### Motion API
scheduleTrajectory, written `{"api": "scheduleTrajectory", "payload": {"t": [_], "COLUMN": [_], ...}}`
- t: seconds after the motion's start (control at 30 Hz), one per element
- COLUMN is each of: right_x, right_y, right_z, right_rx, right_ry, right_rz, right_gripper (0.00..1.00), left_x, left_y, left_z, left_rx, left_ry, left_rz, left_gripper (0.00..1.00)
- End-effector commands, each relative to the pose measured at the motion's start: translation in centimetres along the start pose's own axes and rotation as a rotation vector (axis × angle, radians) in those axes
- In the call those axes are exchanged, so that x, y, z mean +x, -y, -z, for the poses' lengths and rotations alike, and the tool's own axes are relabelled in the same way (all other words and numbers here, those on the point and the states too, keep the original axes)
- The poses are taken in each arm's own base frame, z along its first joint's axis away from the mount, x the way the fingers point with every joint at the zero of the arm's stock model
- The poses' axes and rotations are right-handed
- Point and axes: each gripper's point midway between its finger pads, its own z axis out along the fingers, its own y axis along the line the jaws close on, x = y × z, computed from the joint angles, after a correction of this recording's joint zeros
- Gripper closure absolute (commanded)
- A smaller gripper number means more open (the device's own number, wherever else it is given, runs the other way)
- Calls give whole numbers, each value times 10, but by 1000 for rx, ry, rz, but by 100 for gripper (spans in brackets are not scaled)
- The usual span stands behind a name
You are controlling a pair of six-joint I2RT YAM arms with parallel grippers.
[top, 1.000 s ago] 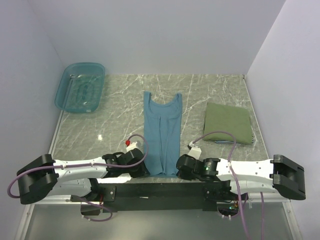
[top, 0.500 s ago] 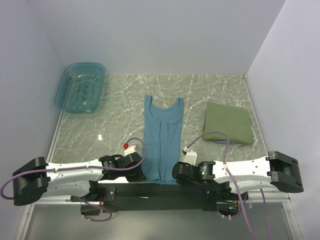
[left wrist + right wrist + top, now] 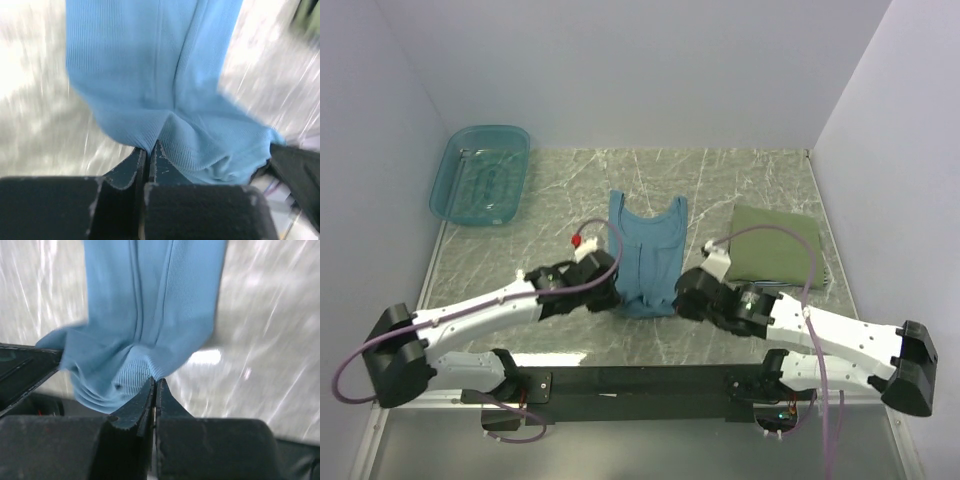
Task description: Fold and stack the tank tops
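Hem of teal-blue tank top (image 3: 646, 245), now farther up table (image 3: 560, 190), clamped in left pincer (image 3: 619, 291) and right pincer (image 3: 677, 297).

Overhead, the blue top's (image 3: 645, 250) lower hem is lost between the left hand (image 3: 612, 293) and right hand (image 3: 682, 297), fingertips hidden too. Wrist views smear the desk (image 3: 35, 100) into streaks and crop the top's shoulders. A striped top (image 3: 782, 286) shows only an edge under the olive top (image 3: 775, 245).
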Motion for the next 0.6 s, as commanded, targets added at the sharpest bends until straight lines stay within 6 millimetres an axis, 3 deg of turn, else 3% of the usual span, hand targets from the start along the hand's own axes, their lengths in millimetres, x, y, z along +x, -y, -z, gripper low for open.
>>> {"api": "scheduleTrajectory", "payload": {"t": [0.0, 0.03, 0.07, 0.1, 0.13, 0.2, 0.23, 0.3, 0.33, 0.37, 0.4, 0.43, 0.47, 0.5, 0.57], "right_x": [-64, -68, -76, -97, -102, -129, -139, -158, -164, -165, -177, -178, -181, -189, -191], "right_y": [-12, -14, -16, -17, -20, -28, -17, -22, -3, -2, -3, 8, 10, 8, 12], "right_z": [-3, -10, -14, -24, -29, -39, -57, -70, -92, -101, -108, -124, -131, -133, -140], "right_rx": [-22, -18, -19, -3, -15, -35, 10, 1, 70, 67, 57, 88, 90, 88, 105], "right_ry": [135, 124, 135, 164, 149, 179, 164, 148, 116, 85, 93, 69, 61, 62, 51], "right_rz": [55, 67, 74, 74, 81, 87, 69, 80, 59, 51, 47, 34, 30, 38, 46], "right_gripper": [100, 100, 100, 100, 100, 100, 100, 100, 100, 90, 81, 60, 54, 52, 48], "left_x": [-51, -57, -72, -87, -101, -130, -141, -167, -174, -185, -199, -201, -210, -214, -217], "left_y": [13, 12, 24, 23, 33, 30, 35, 27, 23, 28, 18, 16, 23, 18, 21], "left_z": [-10, -19, -18, -22, -29, -39, -50, -65, -83, -93, -101, -118, -126, -131, -133], "left_rx": [-4, -27, -9, -18, -6, -34, -35, -44, -58, -23, -37, -35, 11, 15, 42], "left_ry": [98, 96, 122, 140, 156, 193, 186, 192, 171, 177, 181, 144, 151, 141, 134], "left_rz": [-24, -26, -29, -11, -22, 6, 16, 38, 42, 36, 50, 42, 31, 42, 33], "left_gripper": [100, 100, 100, 100, 100, 100, 100, 99, 97, 84, 75, 64, 57, 44, 39]}}
